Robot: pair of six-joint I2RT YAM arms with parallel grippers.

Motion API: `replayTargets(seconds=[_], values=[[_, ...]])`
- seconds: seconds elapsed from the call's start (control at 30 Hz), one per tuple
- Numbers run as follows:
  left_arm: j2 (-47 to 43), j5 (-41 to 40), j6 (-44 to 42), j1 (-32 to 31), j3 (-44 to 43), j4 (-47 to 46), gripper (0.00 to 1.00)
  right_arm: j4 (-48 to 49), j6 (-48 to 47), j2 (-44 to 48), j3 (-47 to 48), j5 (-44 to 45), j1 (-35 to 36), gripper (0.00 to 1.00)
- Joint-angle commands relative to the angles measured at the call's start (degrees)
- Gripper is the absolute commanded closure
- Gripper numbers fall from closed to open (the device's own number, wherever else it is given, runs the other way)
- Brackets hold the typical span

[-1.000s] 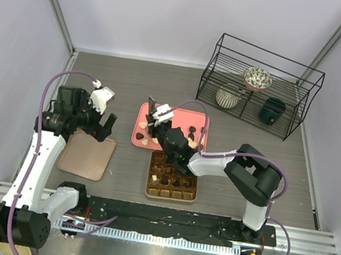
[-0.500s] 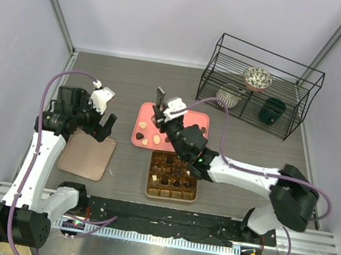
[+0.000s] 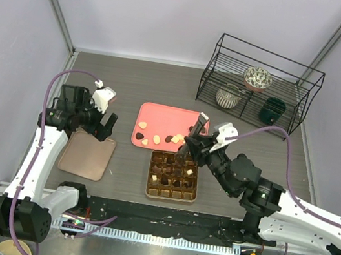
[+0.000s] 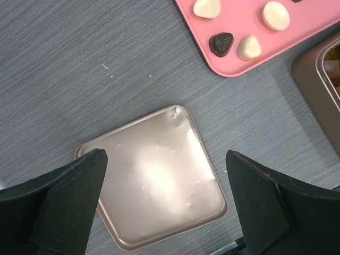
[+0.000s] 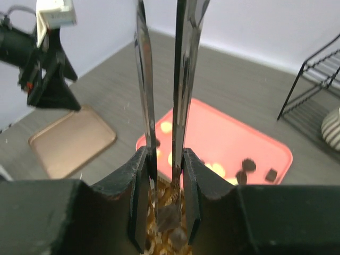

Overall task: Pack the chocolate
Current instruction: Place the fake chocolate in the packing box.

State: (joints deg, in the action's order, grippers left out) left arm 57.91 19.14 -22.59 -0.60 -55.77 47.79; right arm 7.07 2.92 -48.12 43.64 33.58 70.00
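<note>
Reporting from the remote station: my right hand is clenched on metal tweezers, poised over the gold-brown gridded box at the middle of the bench near edge. Chocolate lies partly on the pink tray just behind the box, partly in the box's cells. Whether the tweezers carry a piece, I cannot tell. My left hand hangs released above the gold-brown lid near the left edge.
</note>
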Motion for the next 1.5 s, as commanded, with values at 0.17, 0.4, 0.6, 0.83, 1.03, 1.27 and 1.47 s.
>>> replayTargets(seconds=[0.17, 0.4, 0.6, 0.83, 1.03, 1.27, 1.47], values=[[-0.69, 1.25, 0.79, 0.34, 0.13, -0.51, 0.0, -21.39, 10.18, 4.26, -1.27, 0.52, 2.95, 0.82], [-1.13, 1.52, 0.44, 0.34, -0.48, 0.2, 0.0, -17.1, 8.95, 5.4, -4.96, 1.14, 2.95, 0.82], [-1.04, 1.52, 0.18, 0.34, -0.22, 0.11, 0.0, -11.47, 8.95, 2.95, -4.53, -3.61, 4.0, 0.83], [-1.39, 1.17, -0.26, 0.34, 0.4, 0.2, 0.0, -3.48, 8.51, -1.97, -3.65, -3.79, 9.1, 0.83], [-1.31, 1.34, -0.26, 0.34, -0.04, 0.2, 0.0, 2.85, 8.07, -6.55, -3.65, -2.65, 12.79, 0.83], [-1.83, 1.26, -0.61, 0.34, -0.22, 0.9, 0.0, 9.97, 6.84, -9.45, -4.61, -2.56, 13.32, 0.83], [-2.1, 1.08, -1.05, 0.34, -0.3, 1.25, 0.0, 14.37, 7.28, -12.26, -5.76, -2.91, 13.41, 0.8]])
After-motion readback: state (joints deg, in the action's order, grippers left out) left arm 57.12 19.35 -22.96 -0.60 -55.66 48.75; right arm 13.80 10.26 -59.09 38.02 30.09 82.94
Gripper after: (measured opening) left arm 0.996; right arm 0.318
